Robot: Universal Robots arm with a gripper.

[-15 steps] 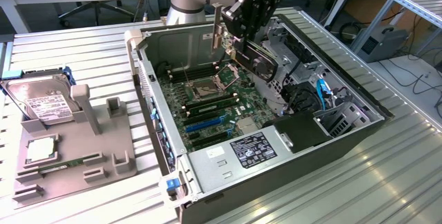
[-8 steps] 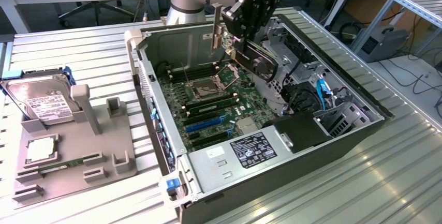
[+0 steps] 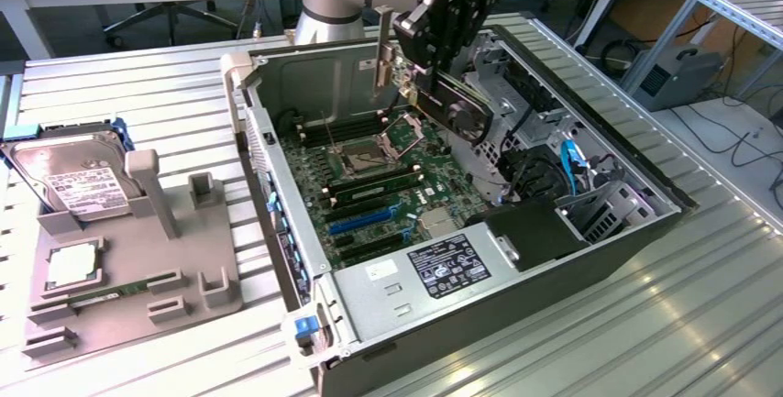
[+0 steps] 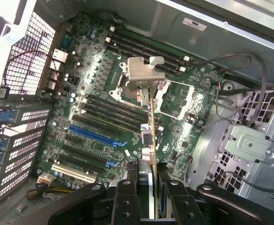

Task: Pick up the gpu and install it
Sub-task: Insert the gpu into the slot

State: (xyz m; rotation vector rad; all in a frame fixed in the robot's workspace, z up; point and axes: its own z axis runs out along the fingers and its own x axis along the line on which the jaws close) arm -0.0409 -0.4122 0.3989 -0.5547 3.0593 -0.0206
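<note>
My gripper (image 3: 443, 26) hangs over the open computer case (image 3: 404, 324) and is shut on the gpu (image 3: 450, 104). The card is dark with a black cooler, and its silvery end bracket (image 3: 384, 49) points up and toward the exterior view's left. It sits tilted in the air above the motherboard (image 3: 367, 186), apart from it. In the wrist view the gpu (image 4: 152, 126) shows edge-on between my fingers (image 4: 126, 201), its bracket (image 4: 143, 72) rising toward the camera. Below it lie the motherboard (image 4: 80, 93) and a blue slot (image 4: 93, 135).
On the exterior view's left, a grey holder (image 3: 135, 269) carries a silver hard drive (image 3: 73, 181), a processor (image 3: 73, 264) and a green memory stick (image 3: 104, 294). Inside the case are a labelled power supply (image 3: 446, 266), drive cages (image 3: 538, 140) and cables (image 4: 240, 89).
</note>
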